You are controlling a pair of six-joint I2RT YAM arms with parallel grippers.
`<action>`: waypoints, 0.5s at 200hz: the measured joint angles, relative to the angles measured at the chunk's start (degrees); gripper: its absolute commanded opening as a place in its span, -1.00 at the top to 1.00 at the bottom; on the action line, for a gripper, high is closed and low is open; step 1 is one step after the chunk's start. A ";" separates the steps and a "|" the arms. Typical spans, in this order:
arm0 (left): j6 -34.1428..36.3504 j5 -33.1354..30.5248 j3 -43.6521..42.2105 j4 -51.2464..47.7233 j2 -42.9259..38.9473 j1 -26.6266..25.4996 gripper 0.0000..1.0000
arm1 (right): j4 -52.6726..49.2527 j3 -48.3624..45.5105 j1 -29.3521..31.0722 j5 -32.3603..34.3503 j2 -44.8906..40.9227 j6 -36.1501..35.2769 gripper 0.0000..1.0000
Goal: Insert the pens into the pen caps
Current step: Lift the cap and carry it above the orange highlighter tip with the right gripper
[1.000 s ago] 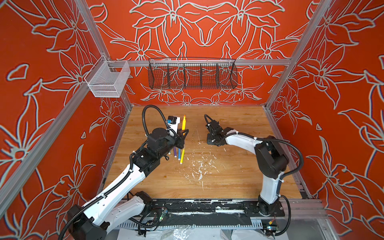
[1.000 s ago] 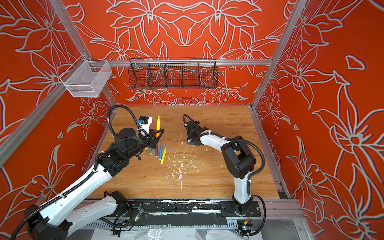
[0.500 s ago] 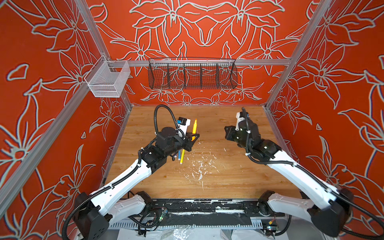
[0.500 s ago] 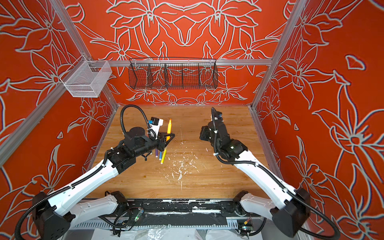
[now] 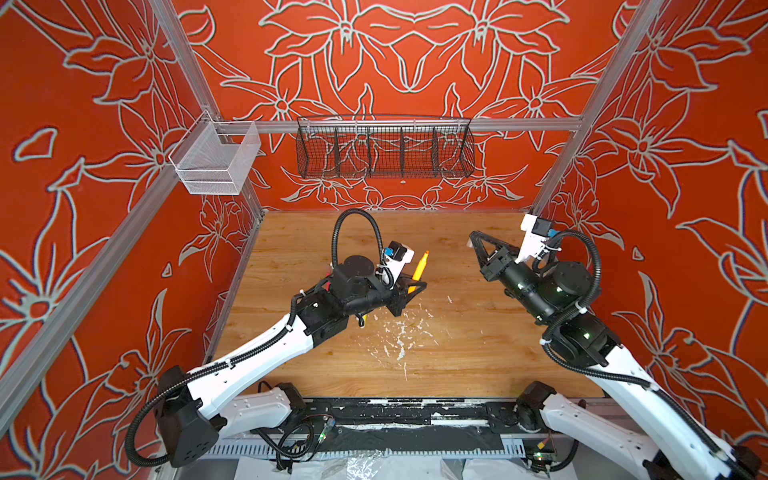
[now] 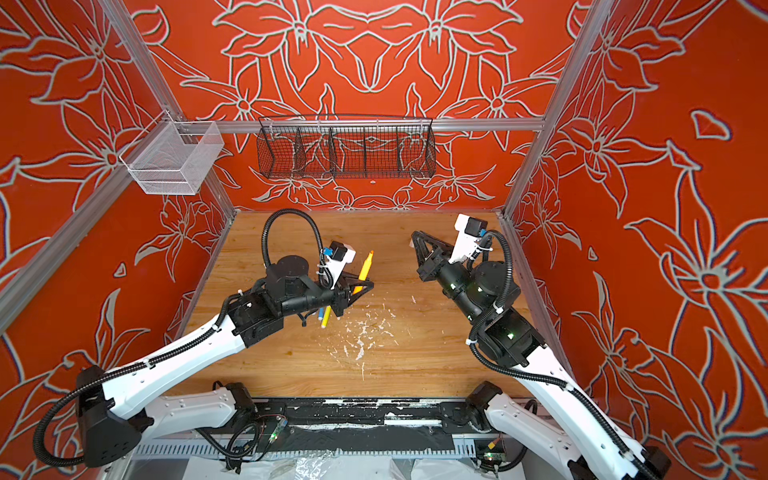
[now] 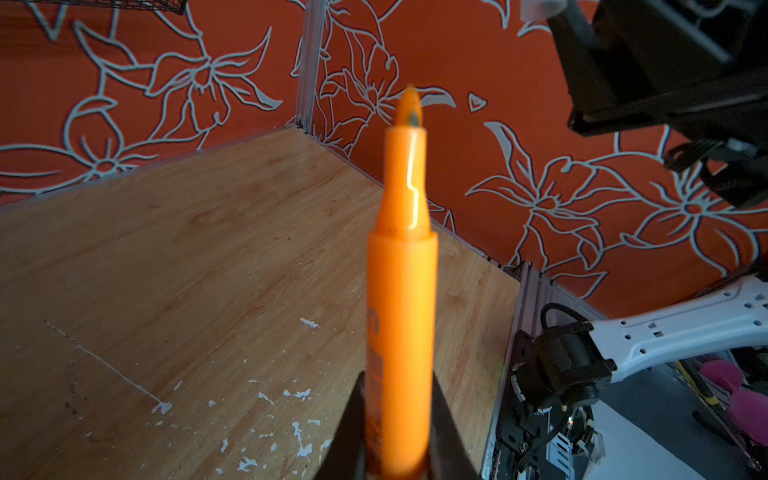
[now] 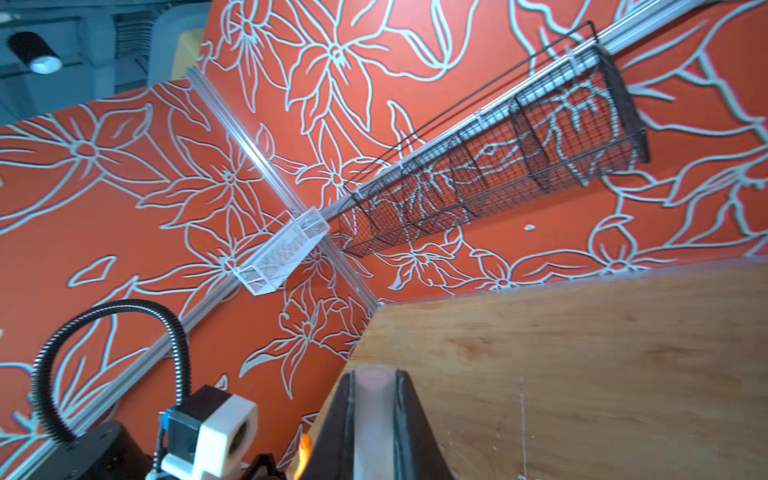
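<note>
Left gripper [image 5: 415, 286] clenched on orange pen [image 7: 401, 291], mid-frame in both top views, nib toward top of frame, raised off table [image 5: 457, 353]. Right gripper [image 8: 372, 380] pinches clear cap [image 8: 372, 415], right of centre in both top views, well apart from pen. Risks: nib meets cap rim off-axis and pen pivots in the pinch; smooth cap may slip out under the push. Cap mouth direction unreadable; cap barely shows in top views. Other pens [image 6: 323, 318] mostly hidden under left arm; spare caps not made out among white flecks [image 6: 361, 345]
</note>
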 measured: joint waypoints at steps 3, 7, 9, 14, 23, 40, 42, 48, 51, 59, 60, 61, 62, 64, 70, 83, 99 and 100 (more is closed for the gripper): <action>0.11 0.02 0.00 -0.02 0.02 -0.09 1.00 | 0.61 -0.04 0.00 -0.48 0.26 0.09 0.94; 0.20 0.11 0.00 -0.02 0.02 -0.22 1.00 | 1.38 -0.09 0.00 -1.11 0.57 0.24 0.94; 0.24 0.11 0.00 -0.02 0.02 -0.28 1.00 | 1.79 -0.13 0.00 -1.38 0.74 0.37 0.94; 0.35 0.13 0.00 -0.02 0.02 -0.35 1.00 | 2.64 -0.26 0.00 -2.01 1.07 0.63 0.94; 0.46 0.15 0.00 -0.02 0.02 -0.44 1.00 | 4.66 -0.81 0.00 -3.28 1.46 1.16 0.94; 0.57 0.17 0.00 0.02 0.00 -0.59 1.00 | 7.72 -1.73 0.04 -4.96 2.23 2.25 0.94; 0.57 0.17 0.00 0.04 0.00 -0.63 1.00 | 8.13 -1.84 0.07 -5.16 2.38 2.47 0.94; 0.57 0.22 0.00 0.09 0.00 -0.72 1.00 | 9.07 -2.12 0.13 -5.68 2.73 2.91 0.95; 0.57 0.22 0.00 0.09 0.00 -0.76 1.00 | 9.66 -2.32 0.13 -5.90 2.99 3.10 0.95; 0.57 0.28 -0.02 0.09 -0.04 -0.87 1.00 | 10.80 -2.69 0.15 -6.38 3.50 3.67 0.95; 0.57 0.28 -0.02 0.11 -0.04 -0.92 1.00 | 11.06 -2.75 0.15 -6.49 3.65 3.80 0.95; 0.57 0.28 -0.02 0.11 -0.04 -0.92 1.00 | 11.13 -2.78 0.15 -6.56 3.72 3.87 0.96; 0.57 0.28 -0.02 0.11 -0.04 -0.94 1.00 | 11.34 -2.86 0.15 -6.69 3.82 3.98 0.96; 0.57 0.28 -0.02 0.13 -0.07 -0.98 1.00 | 11.52 -2.93 0.15 -6.80 3.93 4.09 0.96; 0.57 0.28 -0.02 0.22 -0.09 -1.07 1.00 | 12.48 -3.21 0.17 -7.30 4.50 4.52 0.96; 0.57 0.31 -0.02 0.46 -0.20 -1.18 1.00 | 14.51 -3.78 0.24 -8.28 5.60 5.55 0.96; 0.57 0.28 -0.02 0.83 -0.35 -1.22 1.00 | 16.70 -4.44 0.28 -9.40 6.82 6.58 0.97; 0.57 0.28 -0.02 0.85 -0.35 -1.22 1.00 | 16.81 -4.46 0.28 -9.40 6.86 6.62 0.97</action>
